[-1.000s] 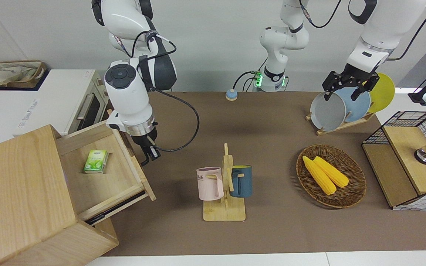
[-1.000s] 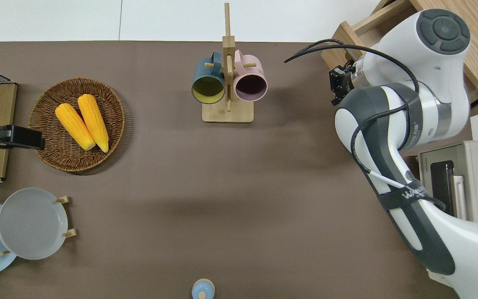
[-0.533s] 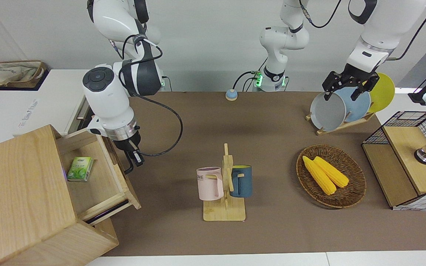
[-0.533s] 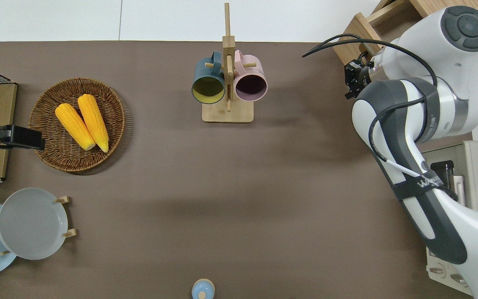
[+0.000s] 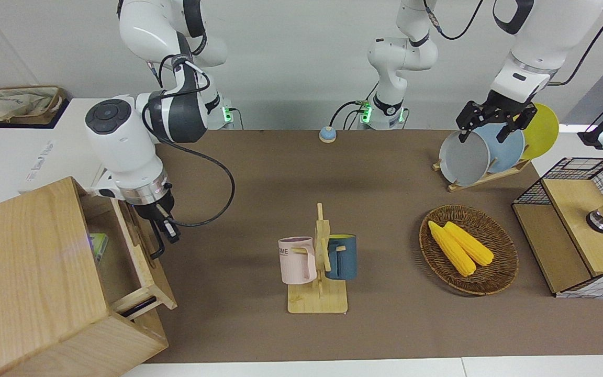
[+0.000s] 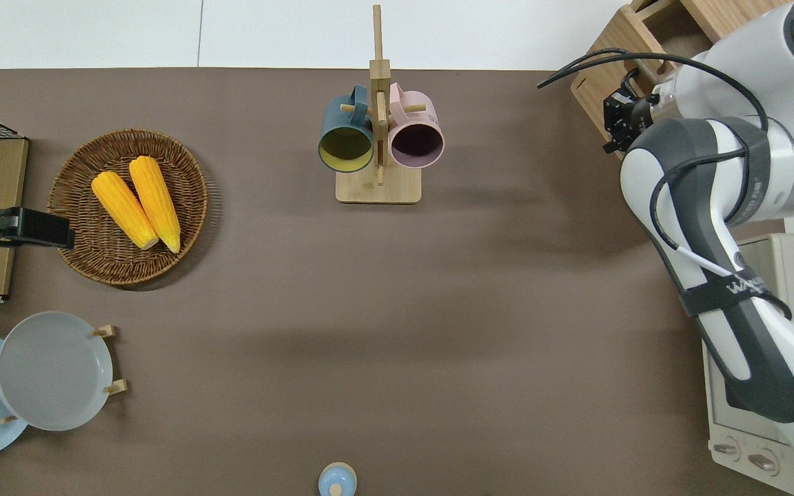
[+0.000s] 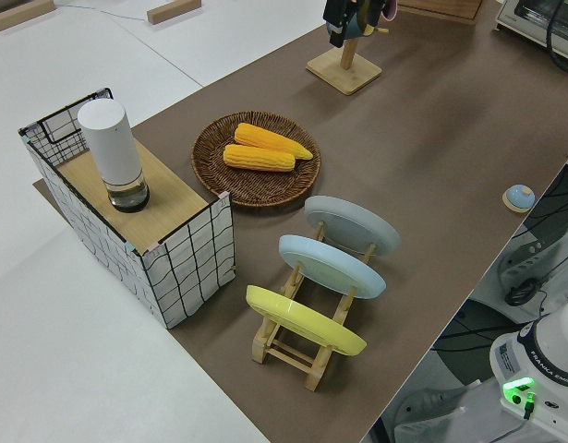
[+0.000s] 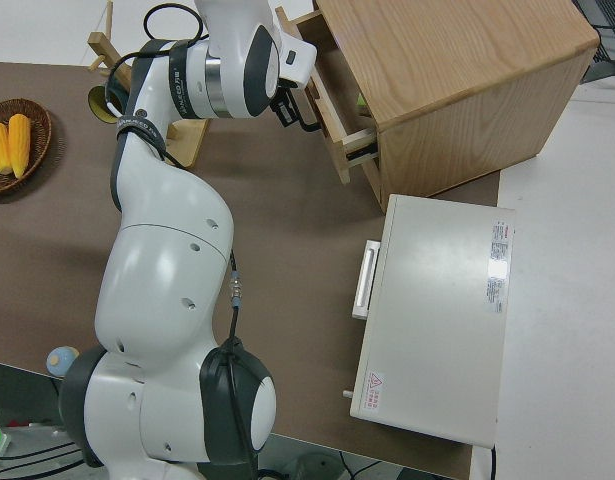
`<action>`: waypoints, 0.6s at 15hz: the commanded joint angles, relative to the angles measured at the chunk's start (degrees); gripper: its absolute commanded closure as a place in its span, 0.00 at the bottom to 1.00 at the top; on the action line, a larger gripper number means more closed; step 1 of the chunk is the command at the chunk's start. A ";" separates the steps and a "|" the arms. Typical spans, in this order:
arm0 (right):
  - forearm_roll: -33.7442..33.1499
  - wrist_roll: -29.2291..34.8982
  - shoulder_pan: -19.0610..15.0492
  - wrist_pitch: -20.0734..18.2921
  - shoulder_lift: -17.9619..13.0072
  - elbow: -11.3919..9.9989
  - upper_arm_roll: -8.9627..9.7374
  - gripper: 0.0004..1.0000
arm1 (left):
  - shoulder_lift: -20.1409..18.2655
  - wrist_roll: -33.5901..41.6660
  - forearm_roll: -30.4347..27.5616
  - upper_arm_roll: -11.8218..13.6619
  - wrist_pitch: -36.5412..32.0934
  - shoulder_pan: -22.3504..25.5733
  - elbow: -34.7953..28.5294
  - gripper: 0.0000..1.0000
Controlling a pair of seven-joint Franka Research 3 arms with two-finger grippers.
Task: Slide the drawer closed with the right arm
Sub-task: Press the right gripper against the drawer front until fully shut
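Observation:
The drawer (image 5: 144, 262) sticks partly out of the light-wood cabinet (image 5: 24, 272) at the right arm's end of the table, and a green box (image 5: 98, 246) shows as a sliver inside it. My right gripper (image 5: 168, 233) is shut with nothing in it and rests against the drawer's front board, near its black handle. From overhead the right gripper (image 6: 621, 124) sits at the drawer front (image 6: 600, 83). The right side view shows the right gripper (image 8: 295, 108) against the drawer (image 8: 337, 125). My left gripper (image 5: 492, 125) is parked and open.
A white toaster oven (image 8: 437, 320) stands beside the cabinet, nearer to the robots. A mug rack (image 5: 318, 272) with two mugs stands mid-table. A basket (image 5: 469, 256) with corn, a plate rack (image 5: 482, 152) and a wire-mesh box (image 5: 579, 225) stand at the left arm's end.
The drawer has slid well into the cabinet, with my right gripper moving along against its front. The green box is now mostly hidden. The left arm has not moved.

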 commanded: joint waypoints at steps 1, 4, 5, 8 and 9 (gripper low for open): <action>-2.24 -5.98 -2.16 0.64 1.47 2.37 0.60 1.00 | 0.76 0.43 0.72 0.95 0.02 -0.99 1.17 0.00; -1.98 -6.34 -3.74 0.90 1.82 3.16 0.69 1.00 | 0.76 0.43 0.72 0.95 0.02 -0.99 1.17 0.00; -1.89 -6.43 -4.26 1.42 1.99 3.51 0.95 1.00 | 0.76 0.43 0.72 0.95 0.02 -0.99 1.17 0.00; -1.89 -10.11 -5.15 1.52 2.52 4.13 1.04 1.00 | 0.76 0.43 0.72 0.95 0.02 -0.99 1.17 0.00; -1.71 -11.17 -5.76 1.52 2.52 4.30 1.04 1.00 | 0.76 0.43 0.72 0.95 0.02 -0.99 1.17 0.00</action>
